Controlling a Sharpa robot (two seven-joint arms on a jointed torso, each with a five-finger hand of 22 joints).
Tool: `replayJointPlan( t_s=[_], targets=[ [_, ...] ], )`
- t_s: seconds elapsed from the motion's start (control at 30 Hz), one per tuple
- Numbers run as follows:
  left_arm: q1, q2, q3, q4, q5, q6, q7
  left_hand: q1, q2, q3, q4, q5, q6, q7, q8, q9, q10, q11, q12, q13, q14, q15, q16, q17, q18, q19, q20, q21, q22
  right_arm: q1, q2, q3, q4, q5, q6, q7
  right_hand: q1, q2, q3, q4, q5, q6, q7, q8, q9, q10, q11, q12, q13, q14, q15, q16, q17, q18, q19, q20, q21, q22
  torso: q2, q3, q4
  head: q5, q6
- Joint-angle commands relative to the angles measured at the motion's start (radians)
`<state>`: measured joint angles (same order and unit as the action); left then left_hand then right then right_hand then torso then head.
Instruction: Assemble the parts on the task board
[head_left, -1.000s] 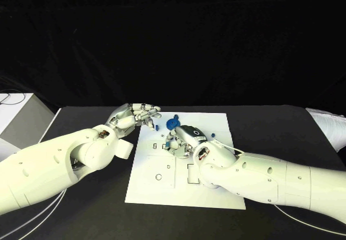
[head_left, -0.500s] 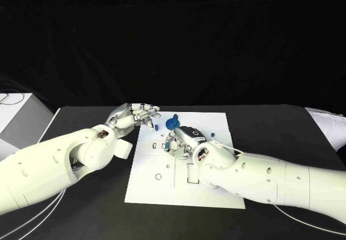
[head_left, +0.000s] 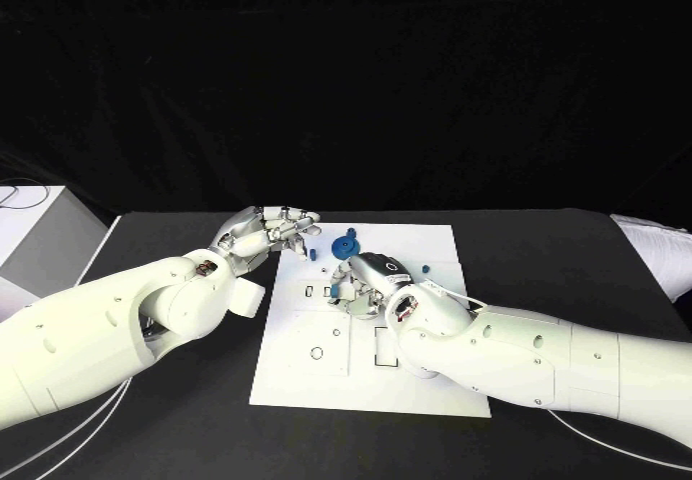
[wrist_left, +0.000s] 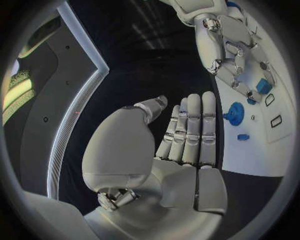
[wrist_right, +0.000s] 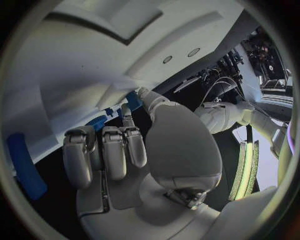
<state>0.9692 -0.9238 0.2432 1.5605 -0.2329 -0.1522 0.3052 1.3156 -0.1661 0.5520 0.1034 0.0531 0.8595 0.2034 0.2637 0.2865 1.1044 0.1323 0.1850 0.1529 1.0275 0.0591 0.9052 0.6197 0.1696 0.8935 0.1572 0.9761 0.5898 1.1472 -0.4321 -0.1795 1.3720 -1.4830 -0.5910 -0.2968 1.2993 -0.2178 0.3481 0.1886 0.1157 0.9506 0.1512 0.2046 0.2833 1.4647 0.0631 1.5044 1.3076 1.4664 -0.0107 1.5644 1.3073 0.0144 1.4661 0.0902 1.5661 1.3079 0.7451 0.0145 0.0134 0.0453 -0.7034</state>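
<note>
The white task board (head_left: 361, 385) lies in the middle of the black table. My right hand (head_left: 369, 279) hovers low over its far half with fingers curled, pinching a small blue part (wrist_left: 263, 86) at its fingertips; the same part (wrist_right: 133, 100) shows by the thumb tip. A blue gear (head_left: 345, 245) sits on the board just beyond that hand, and a small blue piece (head_left: 428, 270) lies to its right. My left hand (head_left: 273, 232) is at the board's far left corner, fingers (wrist_left: 190, 127) straight and side by side, holding nothing.
The board's near half has rectangular slots (head_left: 384, 346) and a round hole (head_left: 317, 353). A white box (head_left: 32, 240) stands at the table's left edge. A pale object (head_left: 656, 248) lies at the right edge. My right forearm (head_left: 548, 360) crosses the board's near right corner.
My right hand has barely moved with the blue part. The left hand has stayed put.
</note>
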Motion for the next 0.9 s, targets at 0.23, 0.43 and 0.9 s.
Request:
replayJointPlan(
  t_s=[0.23,0.43,0.9],
  targets=[
    [0.000,0.003,0.001,-0.002,-0.007,0.008,-0.002,-0.004,0.006,-0.003,0.000,-0.004,-0.004,0.001,-0.004,0.001,-0.009,0.001,0.001,0.001,0.004,0.004,0.004,0.002,0.014,0.005,0.004,0.006,-0.002,-0.001,-0.004,0.000,0.012,-0.006,-0.065,0.008,0.015,-0.004,-0.101,0.054,-0.055,-0.026,0.005,-0.006,-0.008,0.034,0.011,-0.013,0.194,0.102,0.011,0.002,0.252,-0.014,0.105,0.012,0.005,0.263,-0.001,0.0005,0.0010,0.001,0.000],
    [0.000,0.005,0.000,-0.009,-0.051,-0.027,-0.041,-0.002,-0.002,-0.041,-0.013,-0.003,-0.039,-0.011,-0.007,0.004,0.042,-0.019,0.129,0.081,0.026,-0.011,0.037,0.020,0.015,0.013,-0.007,0.018,0.001,0.000,-0.023,0.001,0.046,0.009,-0.124,0.043,0.029,0.000,-0.133,0.077,-0.056,-0.028,0.005,-0.003,-0.010,0.036,0.012,-0.011,0.196,0.101,0.012,0.002,0.251,-0.014,0.105,0.013,0.005,0.263,-0.005,0.0005,-0.0001,0.004,0.002],
    [0.004,0.020,0.001,-0.065,-0.241,-0.018,-0.343,-0.057,0.004,-0.152,0.067,-0.003,-0.084,-0.057,0.314,0.189,0.111,-0.065,1.029,0.823,0.491,-0.056,0.620,0.830,-0.093,0.443,-0.051,0.438,0.619,0.055,-0.162,0.016,0.155,0.245,-0.104,0.281,0.103,0.020,-0.147,0.090,0.027,-0.040,0.010,0.010,-0.011,0.047,0.015,0.003,0.206,0.102,0.015,0.002,0.252,-0.014,0.105,0.016,0.005,0.263,-0.035,0.0016,-0.0043,0.013,0.006]
  ],
)
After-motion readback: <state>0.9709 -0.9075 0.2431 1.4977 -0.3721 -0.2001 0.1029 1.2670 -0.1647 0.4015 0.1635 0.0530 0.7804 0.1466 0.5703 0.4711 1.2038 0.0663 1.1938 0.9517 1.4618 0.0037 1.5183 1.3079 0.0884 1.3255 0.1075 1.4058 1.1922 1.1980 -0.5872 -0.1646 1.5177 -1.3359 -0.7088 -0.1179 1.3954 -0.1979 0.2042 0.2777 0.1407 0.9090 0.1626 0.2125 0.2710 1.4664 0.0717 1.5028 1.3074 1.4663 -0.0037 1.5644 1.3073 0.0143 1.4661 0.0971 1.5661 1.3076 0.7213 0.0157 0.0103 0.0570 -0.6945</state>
